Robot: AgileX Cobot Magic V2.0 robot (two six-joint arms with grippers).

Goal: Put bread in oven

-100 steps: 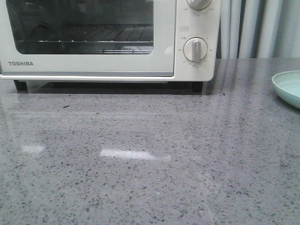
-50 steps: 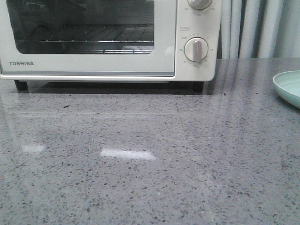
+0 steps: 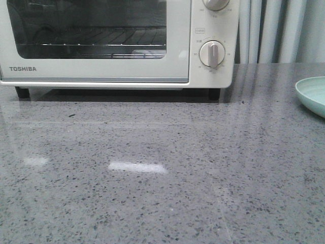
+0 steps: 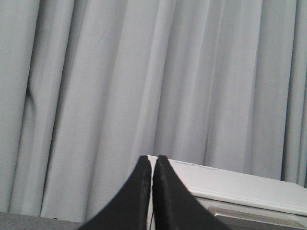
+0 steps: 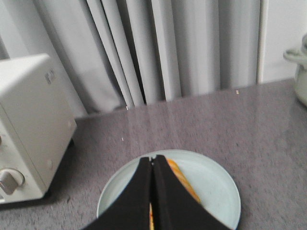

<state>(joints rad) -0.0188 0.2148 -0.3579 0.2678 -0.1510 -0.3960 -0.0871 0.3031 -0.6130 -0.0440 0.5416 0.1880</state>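
The cream-white oven (image 3: pixel 177 61) stands at the back left of the table with its glass door closed and the wire rack showing inside. The bread (image 5: pixel 184 184) lies on a pale green plate (image 5: pixel 217 188); only a strip of orange crust shows past the fingers. My right gripper (image 5: pixel 152 157) hangs shut above that plate, with the bread below and behind its fingers. The oven's side (image 5: pixel 33 110) shows in that view too. In the left wrist view my left gripper (image 4: pixel 152 157) is shut and empty, raised level with the oven's top (image 4: pixel 240 184). Neither gripper appears in the front view.
The plate's rim (image 3: pixel 311 94) shows at the right edge of the front view. A pale pot (image 5: pixel 300 62) stands further along the grey speckled table (image 3: pixel 162 178). Grey curtains (image 4: pixel 144 72) hang behind the table and the oven.
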